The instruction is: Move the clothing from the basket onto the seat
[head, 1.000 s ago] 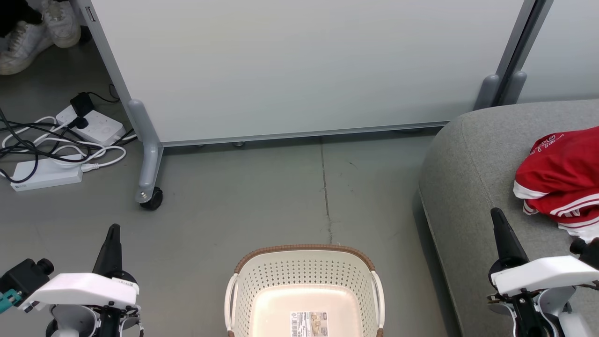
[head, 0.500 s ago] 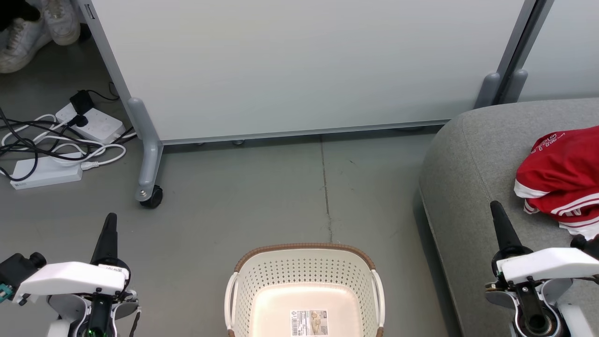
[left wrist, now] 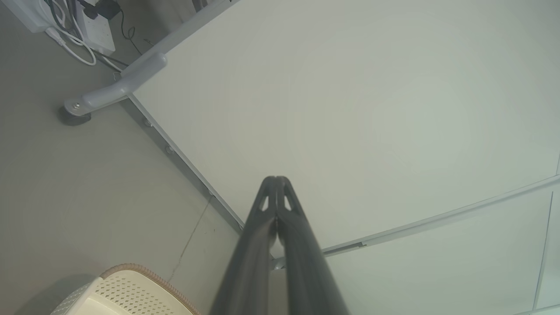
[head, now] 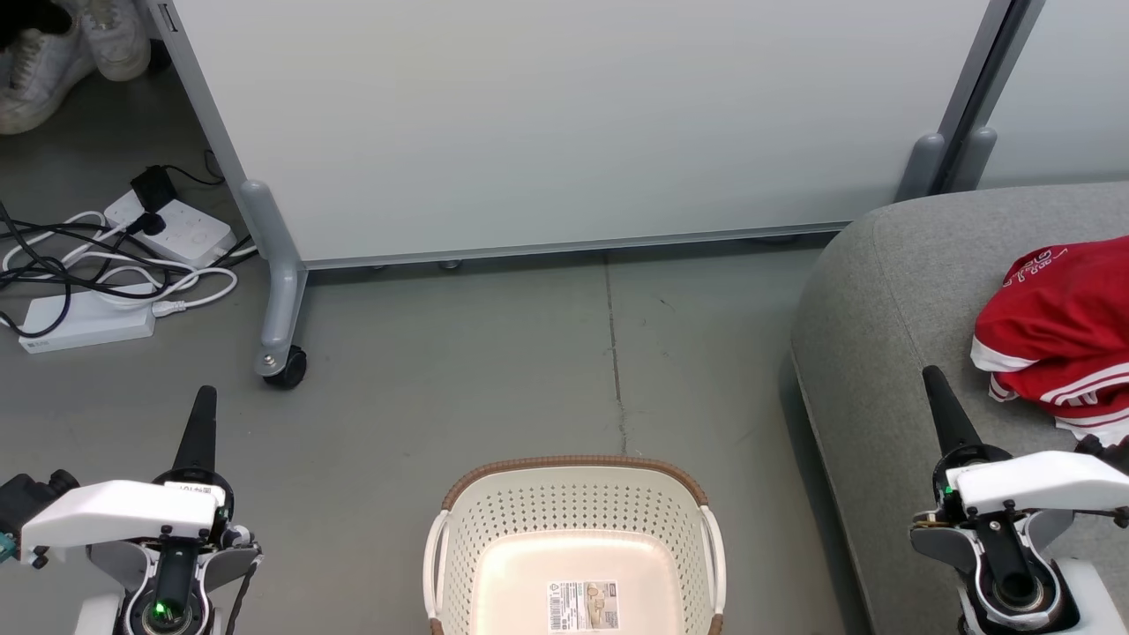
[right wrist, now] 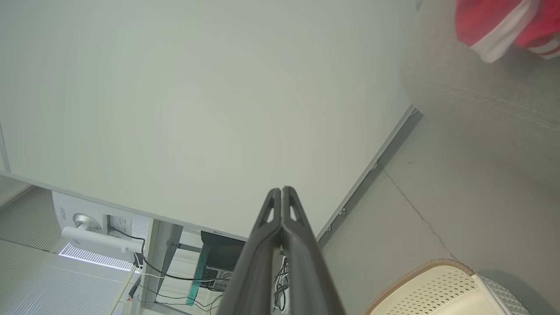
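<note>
A pale grey partition panel (head: 564, 123) stands on the grey floor (head: 485, 370), its leg ending in a black caster (head: 287, 366). To its left lie two white power strips (head: 181, 231) tangled in black and white cables (head: 53, 265). White sneakers (head: 53, 53) sit behind them. A thin seam (head: 615, 353) runs down the floor.

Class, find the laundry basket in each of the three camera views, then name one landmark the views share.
Head view: basket at bottom centre, cut by the lower edge.
Left wrist view: basket in the bottom-left corner.
Right wrist view: basket in the bottom-right corner.
Shared landmark: the pale partition panel behind it.
</note>
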Controlling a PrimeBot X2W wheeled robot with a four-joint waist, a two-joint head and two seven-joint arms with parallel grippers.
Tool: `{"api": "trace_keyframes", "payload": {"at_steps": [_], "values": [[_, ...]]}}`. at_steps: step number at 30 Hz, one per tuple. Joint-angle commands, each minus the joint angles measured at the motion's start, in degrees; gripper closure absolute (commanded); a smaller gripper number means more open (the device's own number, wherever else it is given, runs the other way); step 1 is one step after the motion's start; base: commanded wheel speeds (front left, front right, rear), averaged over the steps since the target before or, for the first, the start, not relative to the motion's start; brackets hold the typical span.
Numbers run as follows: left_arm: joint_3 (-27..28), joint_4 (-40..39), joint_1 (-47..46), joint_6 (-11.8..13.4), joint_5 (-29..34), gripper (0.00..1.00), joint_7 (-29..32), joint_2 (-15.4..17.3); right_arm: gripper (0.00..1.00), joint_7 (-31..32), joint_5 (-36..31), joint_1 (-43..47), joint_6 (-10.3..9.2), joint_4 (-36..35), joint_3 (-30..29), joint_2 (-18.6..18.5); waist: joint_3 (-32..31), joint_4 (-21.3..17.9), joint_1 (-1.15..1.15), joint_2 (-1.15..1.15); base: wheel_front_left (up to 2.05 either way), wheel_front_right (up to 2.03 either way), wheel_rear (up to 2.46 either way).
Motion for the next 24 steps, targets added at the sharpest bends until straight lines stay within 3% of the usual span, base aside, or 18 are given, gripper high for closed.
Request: {"api": "trace_keyframes", "payload": {"at_steps": [1,24], "values": [[0.81,0.10,-1.88,-0.67,-1.23,1.00,0.34,0.11,1.00,0.27,1.67,-1.54,0.09,0.15,-0.17,-0.51,0.03,0.01,0.00,0.00,0.00,0.00,0.00],[4.42,3.09,-5.15,-3.02,-10.26,1.00,3.70,-1.91,1.00,0.87,12.78,-4.75,0.11,4.11,-0.20,-0.58,0.52,0.08,0.00,0.00,0.00,0.00,0.00]]}}
